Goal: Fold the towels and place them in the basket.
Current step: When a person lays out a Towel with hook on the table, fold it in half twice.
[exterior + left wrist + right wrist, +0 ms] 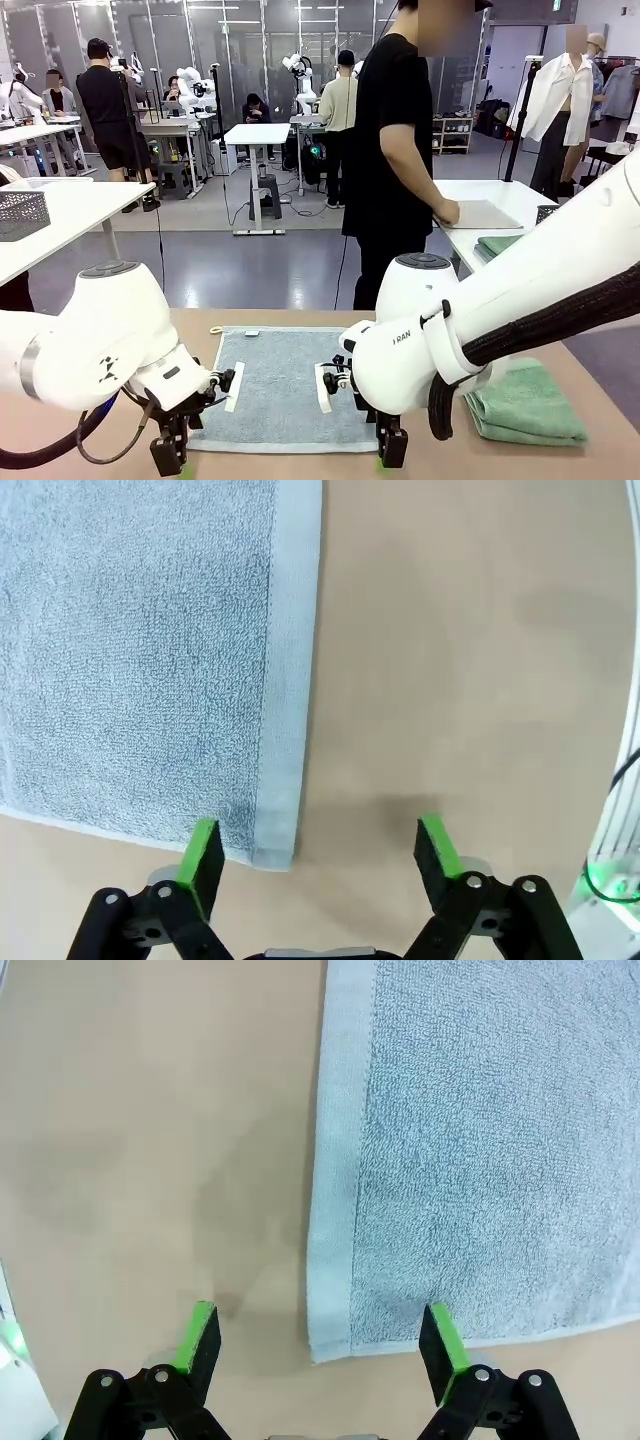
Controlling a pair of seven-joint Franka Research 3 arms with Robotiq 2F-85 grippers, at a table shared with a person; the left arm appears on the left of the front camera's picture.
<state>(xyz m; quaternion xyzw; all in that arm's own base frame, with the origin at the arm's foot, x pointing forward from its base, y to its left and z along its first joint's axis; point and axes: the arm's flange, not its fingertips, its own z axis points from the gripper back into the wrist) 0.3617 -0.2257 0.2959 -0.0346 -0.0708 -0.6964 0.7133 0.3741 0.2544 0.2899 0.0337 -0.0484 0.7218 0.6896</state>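
A pale blue-grey towel (285,385) lies spread flat on the tan table, its white loop at the far left corner. A mint green towel (525,402) lies folded at the right. My left gripper (170,455) hangs low at the flat towel's near left corner. In the left wrist view the left gripper (320,852) is open, one pad (203,852) over the towel (140,650) and the other over bare table. My right gripper (392,452) is at the near right corner. The right wrist view shows it (322,1338) open astride the towel's (490,1140) corner. The basket is in view at the far left.
A person in black stands at a white table (500,195) beyond the far edge, hands on a cloth there. A dark mesh container (22,212) sits on another white table at the left. Bare tan tabletop (600,460) surrounds both towels.
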